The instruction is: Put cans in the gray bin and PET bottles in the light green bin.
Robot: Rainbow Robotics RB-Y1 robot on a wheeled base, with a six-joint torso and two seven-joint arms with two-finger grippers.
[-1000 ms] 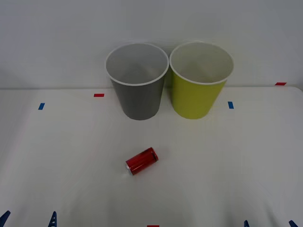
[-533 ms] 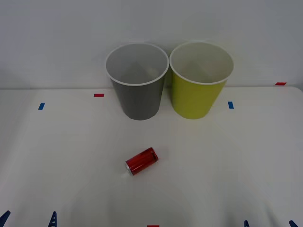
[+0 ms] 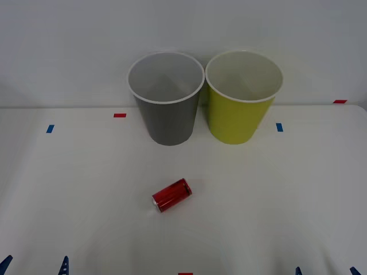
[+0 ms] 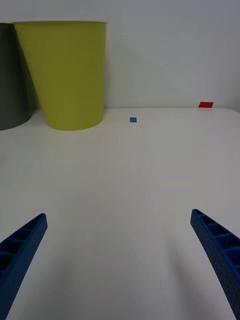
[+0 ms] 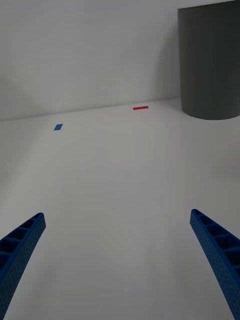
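You have a small red can [image 3: 171, 195] lying on its side on the white table [image 3: 275, 195], near the middle and a little toward the robot, its silver end turned toward the near left. It has not moved from where it lay half a second and a second ago. At the far edge of the table stand the two bins, upright and just beside each other: the gray bin [image 3: 167, 106] on the left and the light green bin [image 3: 239, 109] on the right, both in the same places as before. The can sits well apart from both, roughly in front of the gray one. Your left gripper [image 5: 120, 260] is low at the near left edge of the table, its blue fingers [image 5: 20, 250] spread wide with nothing between them. Your right gripper [image 4: 120, 260] is at the near right edge, likewise spread wide and holding nothing. Neither has shifted since the earlier frames. Small red and blue tape marks [image 3: 119, 115] dot the table.
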